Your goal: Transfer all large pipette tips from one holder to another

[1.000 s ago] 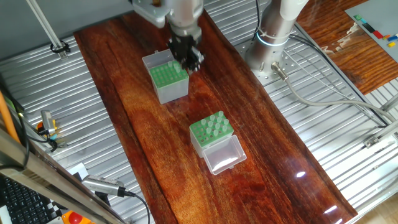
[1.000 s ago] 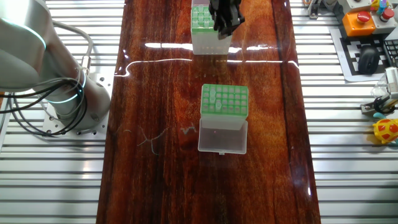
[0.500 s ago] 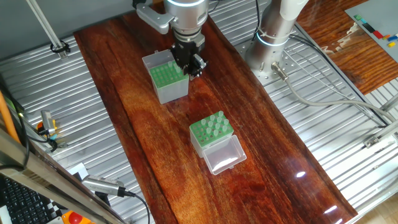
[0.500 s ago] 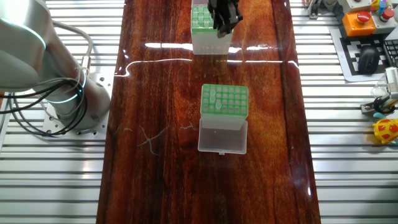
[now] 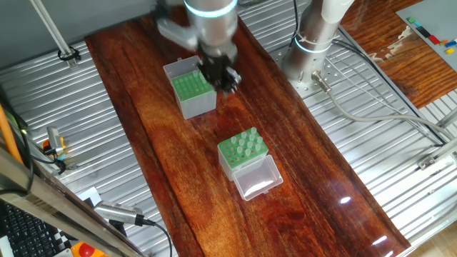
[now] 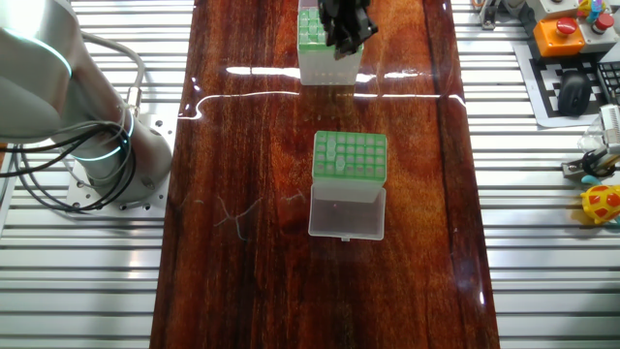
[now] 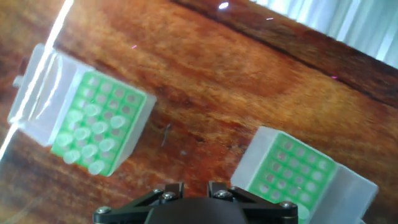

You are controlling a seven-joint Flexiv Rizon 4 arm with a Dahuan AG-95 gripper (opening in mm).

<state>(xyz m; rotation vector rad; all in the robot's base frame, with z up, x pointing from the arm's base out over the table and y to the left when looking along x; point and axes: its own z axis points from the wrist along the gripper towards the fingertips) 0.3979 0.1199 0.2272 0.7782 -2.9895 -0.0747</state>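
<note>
The clear-sided holder (image 5: 243, 151) (image 6: 350, 157) (image 7: 99, 132) stands mid-table with its clear lid (image 5: 257, 178) folded open. Several large pipette tips (image 5: 245, 145) (image 7: 84, 138) stand in its green grid. The grey-sided box (image 5: 194, 91) (image 6: 325, 53) (image 7: 291, 175) sits farther back, its whitish lid behind it. My gripper (image 5: 220, 77) (image 6: 346, 34) (image 7: 191, 186) hangs above that box's right edge, blurred in one fixed view. Its fingers stand apart with bare wood showing between them. I see no tip in them.
The wooden board (image 5: 178, 164) lies on ribbed metal tables. The arm's base (image 5: 314, 43) (image 6: 97, 145) stands beside the board with cables (image 5: 378, 114) trailing off. Control gear (image 6: 572, 39) and small items sit past the board's edge.
The gripper has shifted a little along the grey-sided box's edge and is turning, so it blurs in one fixed view. Both boxes stay put.
</note>
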